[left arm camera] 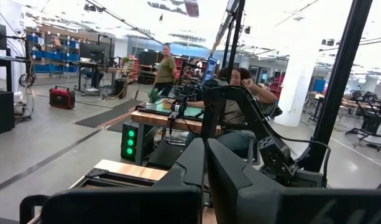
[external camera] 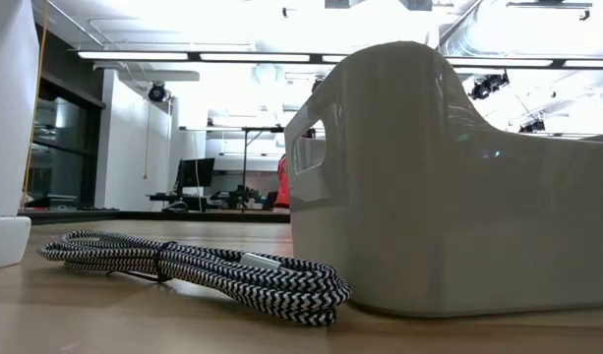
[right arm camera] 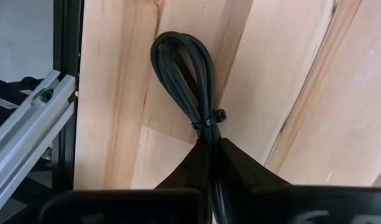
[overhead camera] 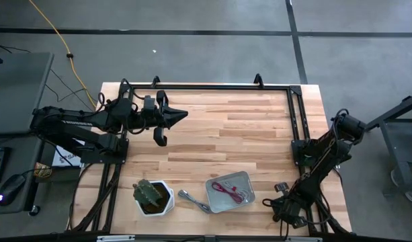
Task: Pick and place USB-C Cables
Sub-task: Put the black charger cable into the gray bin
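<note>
With the maroon cable (overhead camera: 227, 191) lying in the white bin (overhead camera: 246, 179) and the braided silver-grey cable (overhead camera: 191, 200) lying just beside it, the right gripper (right arm camera: 210, 152) is clamping the black cable (right arm camera: 187, 74) at the table's near right edge, while the left gripper (overhead camera: 177, 115) is waiting, fingers together.

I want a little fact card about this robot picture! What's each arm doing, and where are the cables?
left gripper: raised over the table's far left part, fingers together, holding nothing
right gripper: low at the table's near right corner, shut on the black cable
maroon cable: lying inside the grey bin
silver-grey cable: on the table between the bin and the white plant pot
plant pot contents: a small cactus
whitish cable with red: cannot tell where it is
</note>
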Available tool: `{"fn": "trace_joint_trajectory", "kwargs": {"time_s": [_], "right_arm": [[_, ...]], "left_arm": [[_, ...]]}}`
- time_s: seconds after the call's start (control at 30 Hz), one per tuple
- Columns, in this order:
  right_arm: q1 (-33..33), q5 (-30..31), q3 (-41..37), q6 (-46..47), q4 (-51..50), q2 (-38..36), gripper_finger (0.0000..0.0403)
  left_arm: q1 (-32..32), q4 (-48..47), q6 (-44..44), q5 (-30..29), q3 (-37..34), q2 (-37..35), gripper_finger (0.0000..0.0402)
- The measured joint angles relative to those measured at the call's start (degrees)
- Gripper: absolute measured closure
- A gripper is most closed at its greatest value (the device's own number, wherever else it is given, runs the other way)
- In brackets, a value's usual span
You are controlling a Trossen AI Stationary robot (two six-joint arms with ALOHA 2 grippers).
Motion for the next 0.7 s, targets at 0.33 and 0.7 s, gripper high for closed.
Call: {"fn": "trace_joint_trajectory", "kwargs": {"time_s": [0.33,0.7], "right_arm": [[0.1,-0.7,-0.3,0.5,-0.9,-3.0,0.0402],[0.1,2.0,-0.2,5.6,-0.7,-10.5,0.0402]], "left_arm": [[0.0,0.0,0.0,0.0,0.0,0.0,0.0401],[0.0,0.2,0.0,0.0,0.0,0.0,0.0401]]}}
